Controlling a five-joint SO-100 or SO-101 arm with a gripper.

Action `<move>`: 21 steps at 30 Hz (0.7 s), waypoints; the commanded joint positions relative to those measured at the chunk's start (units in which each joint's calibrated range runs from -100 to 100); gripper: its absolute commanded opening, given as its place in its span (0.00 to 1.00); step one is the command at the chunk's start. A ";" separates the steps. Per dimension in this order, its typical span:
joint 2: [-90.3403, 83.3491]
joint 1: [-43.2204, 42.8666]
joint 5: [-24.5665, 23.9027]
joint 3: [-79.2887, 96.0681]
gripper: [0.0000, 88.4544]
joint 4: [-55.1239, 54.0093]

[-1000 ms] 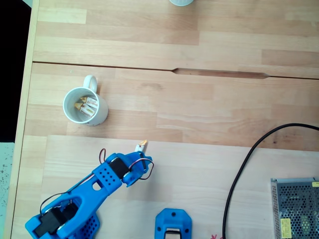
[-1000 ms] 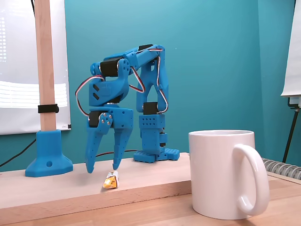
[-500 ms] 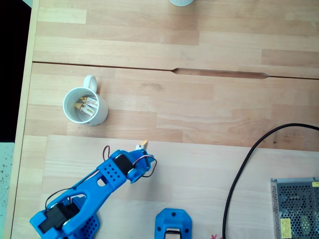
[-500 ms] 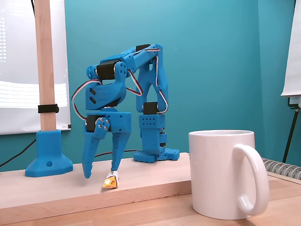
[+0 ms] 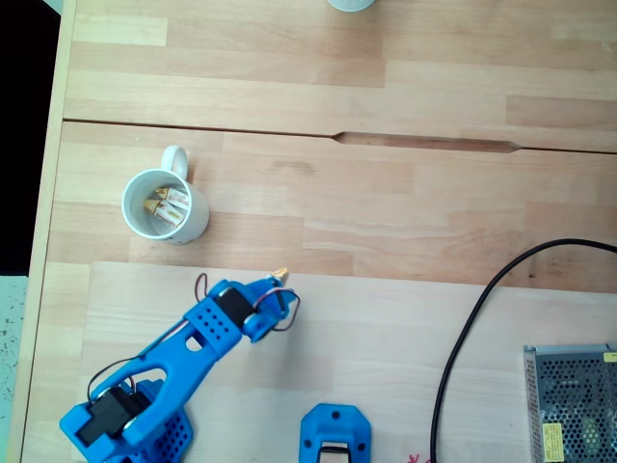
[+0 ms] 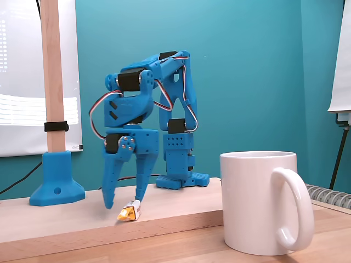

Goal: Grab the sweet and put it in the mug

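Grasping step, not yet closed. Blue gripper (image 6: 125, 205) low in the left half of a fixed view, fingertips down at the tabletop (image 6: 66, 219), jaws apart and straddling the sweet (image 6: 129, 212). Sweet lying on the wood at lower centre-left of that frame, tilted, orange end toward the camera; right-hand fingertip just above or touching its far end, left-hand fingertip a little apart on the other side. Contact too close to call.

Seen from above in the other fixed view, gripper (image 5: 271, 298) at lower left of centre, covering most of the sweet (image 5: 280, 274), only a yellow-orange tip poking out past the fingers toward the upper right.

Mug (image 5: 165, 205) at left, in the upper-left direction from the gripper, near but clearly apart, handle pointing toward the top of the frame, wrapped sweets already inside. Same mug (image 6: 260, 201) large in the right foreground of the low side view.

Next, by judgement: jaws to close squarely on the wrapper's body, not just the twisted end, since so small a thing may skid or flip out. Then a lift clear of the table, a short swing toward upper left in the top-down view, and a release over the round rim.
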 commanded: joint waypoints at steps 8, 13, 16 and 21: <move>-0.12 -2.17 -0.05 -2.33 0.26 0.33; 0.14 -2.03 -0.05 -2.25 0.26 0.33; 0.31 -2.03 -0.10 -2.25 0.25 0.33; 0.40 -2.10 -0.10 -2.25 0.25 0.33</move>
